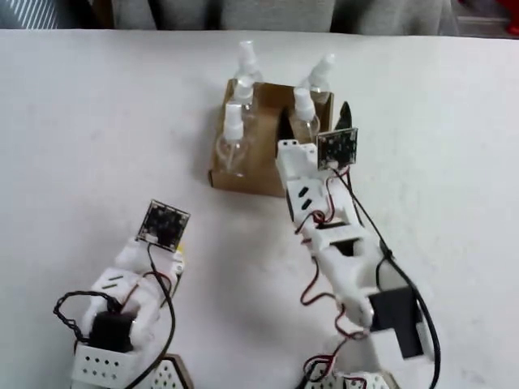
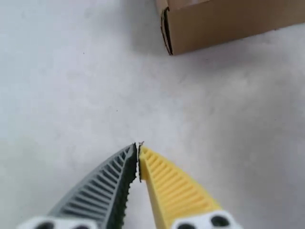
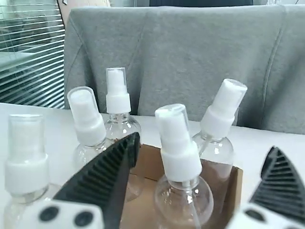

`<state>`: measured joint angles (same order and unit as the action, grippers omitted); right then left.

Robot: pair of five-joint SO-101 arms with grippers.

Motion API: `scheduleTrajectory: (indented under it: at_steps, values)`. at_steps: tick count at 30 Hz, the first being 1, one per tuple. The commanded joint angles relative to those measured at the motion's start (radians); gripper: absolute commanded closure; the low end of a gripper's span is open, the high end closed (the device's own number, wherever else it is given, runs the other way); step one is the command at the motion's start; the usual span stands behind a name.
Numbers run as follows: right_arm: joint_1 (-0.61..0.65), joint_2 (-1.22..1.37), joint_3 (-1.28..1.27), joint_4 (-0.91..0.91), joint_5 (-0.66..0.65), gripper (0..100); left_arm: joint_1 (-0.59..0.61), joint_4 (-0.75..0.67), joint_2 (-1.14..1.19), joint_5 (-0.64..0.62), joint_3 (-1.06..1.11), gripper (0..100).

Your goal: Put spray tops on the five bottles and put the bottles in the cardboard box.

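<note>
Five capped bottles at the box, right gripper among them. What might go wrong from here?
The open right gripper straddles a bottle; pulling away could catch its spray top and tip it. The other bottles stand close together at the cardboard box, so one tipping might knock neighbours.

Bright, even light is washing out the white table [image 1: 97, 121]; the cardboard box [image 2: 228, 24] is casting a soft shadow onto it.

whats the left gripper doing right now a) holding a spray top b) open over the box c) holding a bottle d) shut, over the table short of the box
d: the left gripper has its tips pressed together with nothing between them, above the table, and the cardboard box lies beyond it.
</note>
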<state>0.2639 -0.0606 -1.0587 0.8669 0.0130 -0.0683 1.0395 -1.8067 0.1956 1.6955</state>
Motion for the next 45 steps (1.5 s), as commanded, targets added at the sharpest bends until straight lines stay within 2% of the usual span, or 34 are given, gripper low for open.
scheduleTrajectory:
  at_steps: [1,9,13,21,25,28,35,45]
  values:
    - [0.002,-0.226,-0.055,-0.107,0.011,65.0,0.005,-0.032,-0.01,0.006,-0.002,98]
    - [0.001,-0.664,-0.219,-0.438,0.011,65.1,0.005,-0.032,-0.01,0.006,-0.002,98]
    - [-0.044,-0.946,-0.334,-0.647,0.011,66.3,0.005,-0.032,-0.01,0.006,-0.002,98]
    - [-0.185,-1.431,-0.46,-1.003,0.003,89.2,0.005,-0.032,-0.01,0.006,-0.002,98]
    - [-0.226,-1.613,-0.508,-1.173,0.003,94.1,0.005,-0.031,-0.01,0.006,-0.002,98]
    - [-0.24,-1.739,-0.516,-1.368,0.003,97.1,0.005,-0.031,-0.01,0.006,-0.002,98]
    - [-0.26,-1.738,-0.516,-1.672,0.006,98.1,0.007,0.012,-0.01,0.006,-0.002,98]
    - [-0.257,-1.741,-0.517,-1.929,0.003,98.1,0.007,0.097,-0.01,0.006,-0.002,98]
